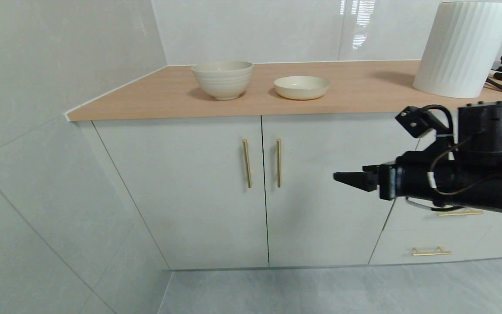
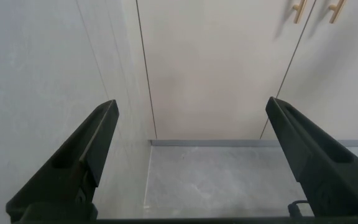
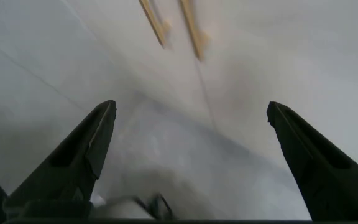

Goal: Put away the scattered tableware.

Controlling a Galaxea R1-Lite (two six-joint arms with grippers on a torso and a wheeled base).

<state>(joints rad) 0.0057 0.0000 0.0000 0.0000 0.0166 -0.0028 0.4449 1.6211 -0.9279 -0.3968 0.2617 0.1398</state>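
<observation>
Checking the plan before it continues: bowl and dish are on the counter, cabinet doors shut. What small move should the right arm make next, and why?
Probably ease the right end effector toward the right door's handle. Both doors look shut, bowl and dish sit on the counter, and the open end effector is level with that handle, short of it.

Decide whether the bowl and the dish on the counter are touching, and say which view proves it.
Apart. The head view shows a strip of bare counter between the bowl and the dish.
</observation>
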